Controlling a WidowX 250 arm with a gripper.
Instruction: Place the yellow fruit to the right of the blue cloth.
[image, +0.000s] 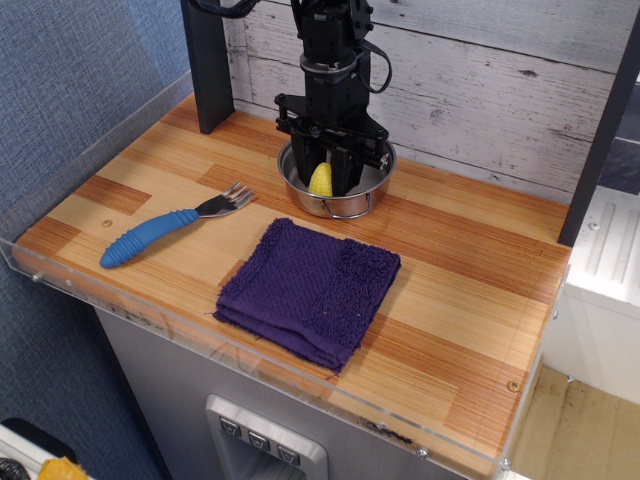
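The yellow fruit (319, 181) sits inside the small metal pot (352, 209) at the back of the wooden counter. My gripper (326, 184) reaches straight down into the pot, with its black fingers (338, 172) closed against the fruit's sides and hiding part of it. The blue cloth (306, 290) lies flat and folded in front of the pot, near the counter's front edge, apart from the gripper.
A fork with a blue handle (150, 235) lies left of the cloth. A dark post (207, 60) stands at the back left. A clear acrylic rim (90, 290) edges the counter's left and front. Bare wood (470, 300) lies right of the cloth.
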